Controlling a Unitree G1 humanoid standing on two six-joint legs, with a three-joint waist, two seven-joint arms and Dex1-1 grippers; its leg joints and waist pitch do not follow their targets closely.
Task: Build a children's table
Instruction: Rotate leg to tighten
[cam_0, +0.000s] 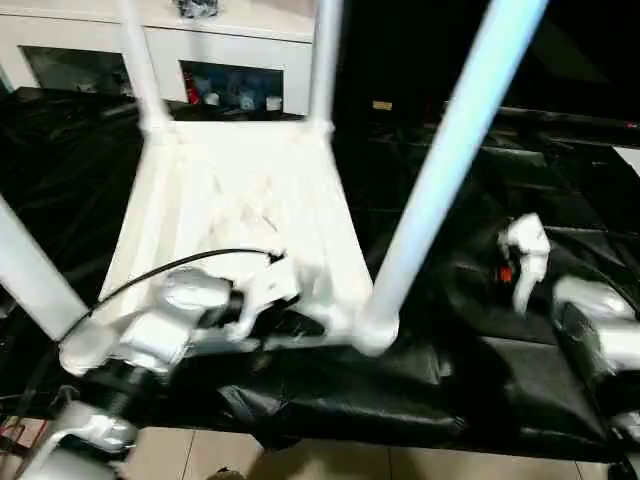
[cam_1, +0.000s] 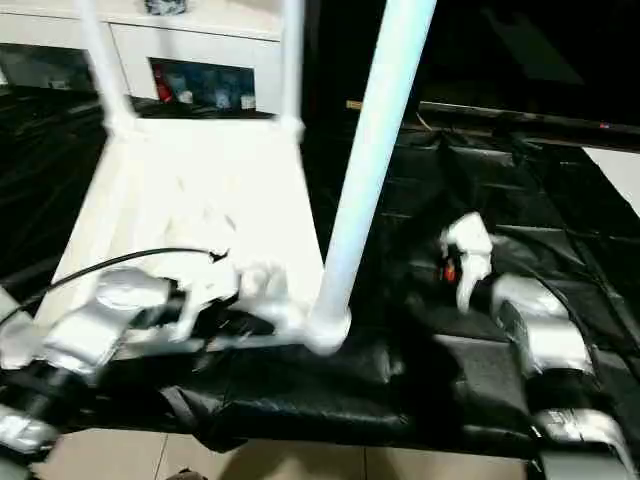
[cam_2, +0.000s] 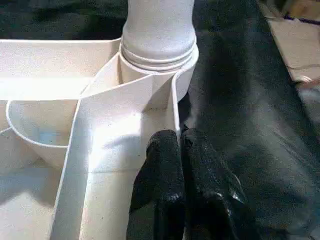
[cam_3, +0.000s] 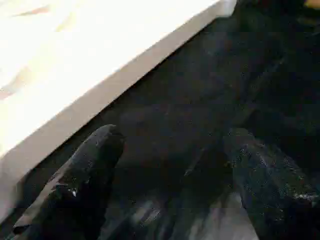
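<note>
The white children's table (cam_0: 240, 190) lies upside down on black sheeting, ribbed underside up. All of its legs stand in the corner sockets: two far ones (cam_0: 140, 60) (cam_0: 325, 60), a near left one (cam_0: 30, 270) and a near right one (cam_0: 450, 160). My left gripper (cam_2: 177, 137) is shut on the thin rim wall (cam_2: 174, 107) just beside the near right socket (cam_2: 157, 55). My right gripper (cam_3: 172, 135) hangs open over the sheeting, right of the table's side edge (cam_3: 100, 90), with nothing between its fingers.
Black plastic sheeting (cam_0: 480, 400) covers the work surface, and its front edge drops to a tiled floor (cam_0: 330, 465). A white cabinet with glass doors (cam_0: 240, 50) stands behind the table. A black cable (cam_0: 170, 268) loops over my left forearm.
</note>
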